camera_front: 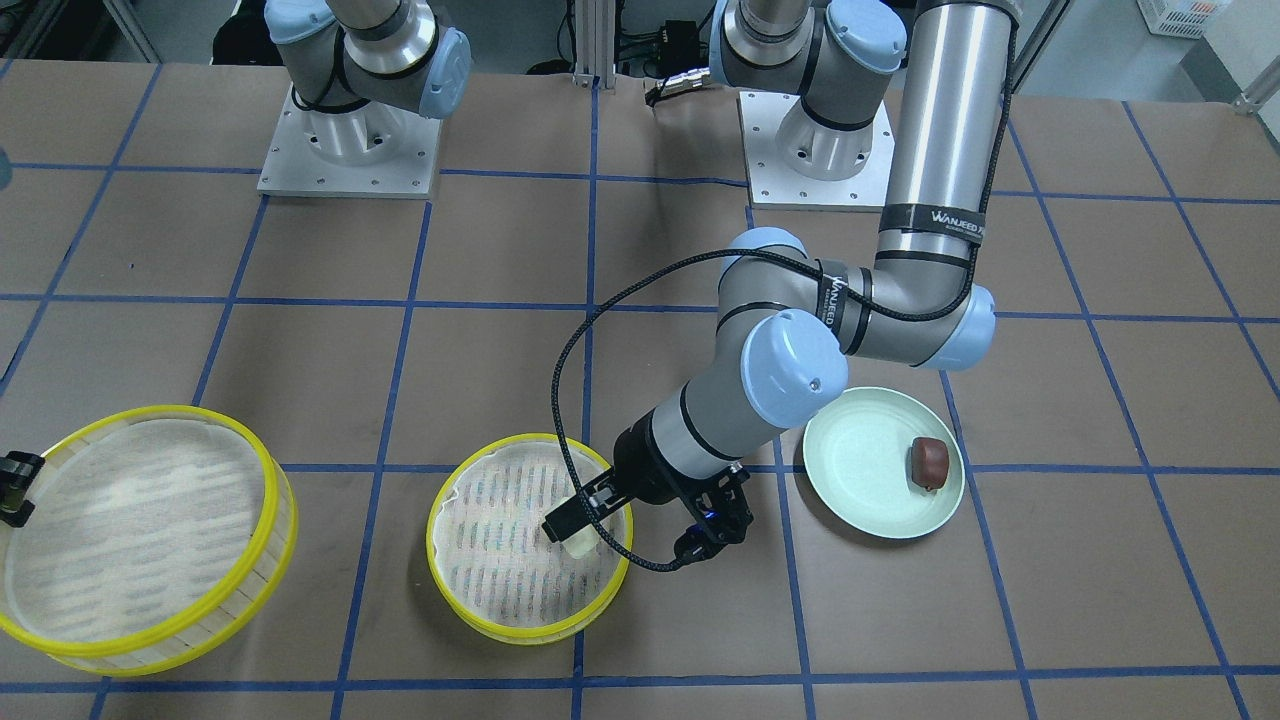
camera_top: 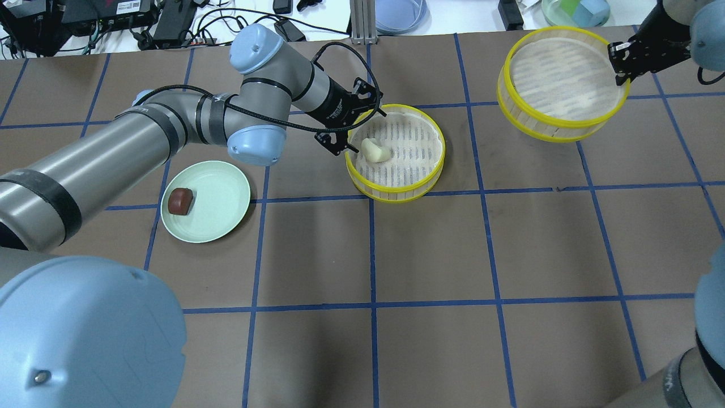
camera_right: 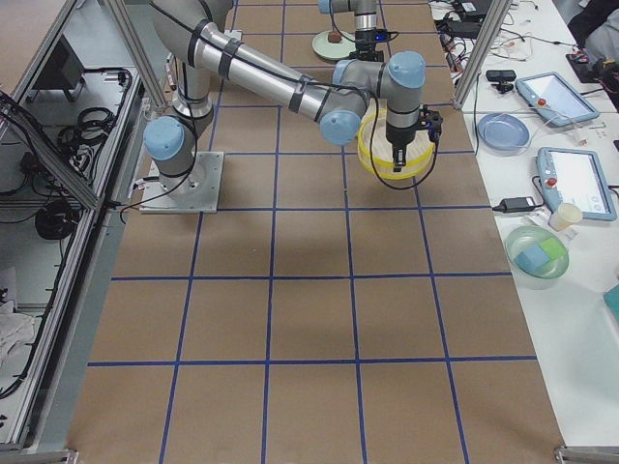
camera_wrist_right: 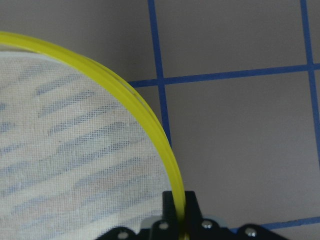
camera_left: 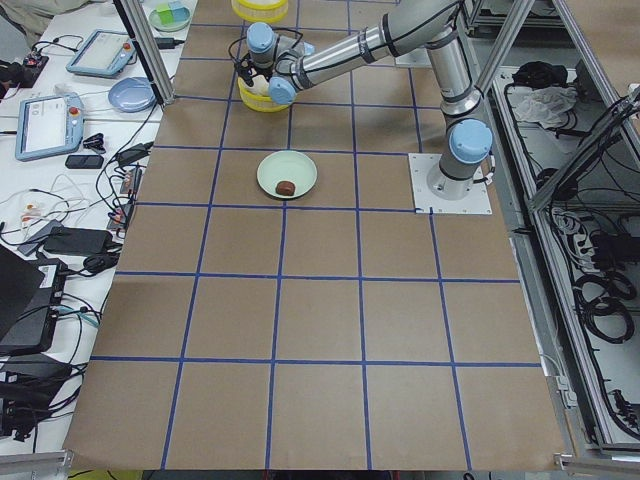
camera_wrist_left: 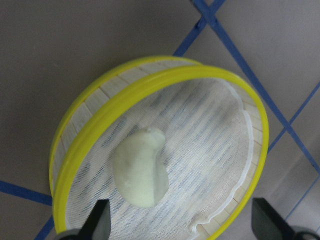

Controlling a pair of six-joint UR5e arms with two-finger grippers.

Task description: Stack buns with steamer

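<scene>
Lying aslant in small tray [camera_top: 396,191], cream bun [camera_top: 375,151] — left gripper [camera_wrist_left: 182,222] parted; right gripper [camera_wrist_right: 179,212] clamps large tray [camera_top: 558,134].

Matt brown paper covers the tabletop [camera_top: 430,255]; the round steamer tray [camera_wrist_left: 165,79] has a glossy yellow plastic rim and a gauzy white cloth floor.

Showing a green plate [camera_front: 858,472] lying on a brown table [camera_front: 500,250] gridded with blue tape [camera_front: 592,250], tablets [camera_left: 48,125] lying alongside.

Two buns [camera_top: 375,151], two steamer trays [camera_top: 416,153], one plate [camera_top: 221,192]
</scene>
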